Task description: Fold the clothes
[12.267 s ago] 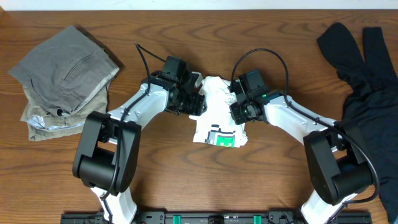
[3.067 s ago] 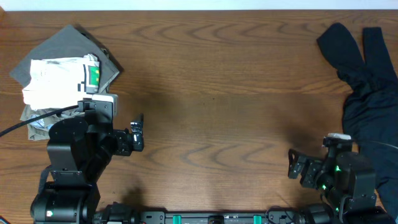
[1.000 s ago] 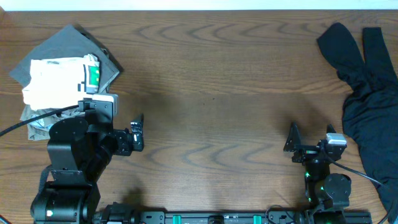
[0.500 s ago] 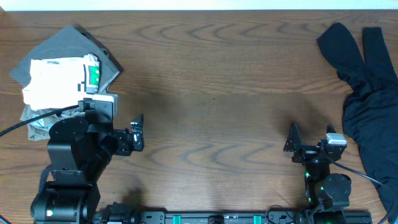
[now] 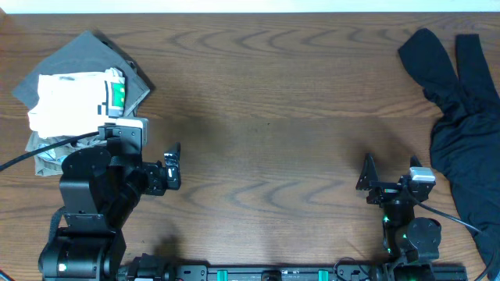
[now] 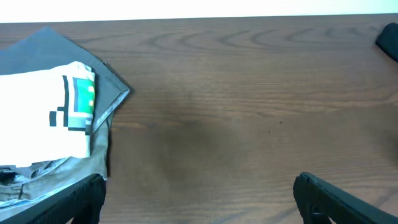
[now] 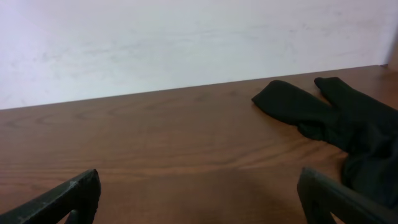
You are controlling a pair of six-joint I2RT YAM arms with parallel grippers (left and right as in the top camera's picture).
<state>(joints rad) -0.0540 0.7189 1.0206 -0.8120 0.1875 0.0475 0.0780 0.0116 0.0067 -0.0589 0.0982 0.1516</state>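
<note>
Moved off mid-surface (image 5: 266,117), shirt (image 5: 70,101) now lies folded on trousers (image 5: 86,51) far left, black garment (image 5: 457,117) far right, while left pincer (image 5: 173,160) and right pincer (image 5: 366,173) stand fully open, holding nothing.

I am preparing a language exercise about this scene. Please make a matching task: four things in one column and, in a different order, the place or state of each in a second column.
Things
1. folded white T-shirt with green-and-black print
2. long black garment
3. grey trousers
4. right gripper

Places or states
A. open, holding nothing, above the bare brown wooden table
B. crumpled and unfolded, at the right side
C. on top of the pile at the left
D. folded, directly beneath the white shirt

Pairs: 1-C, 2-B, 3-D, 4-A
</note>
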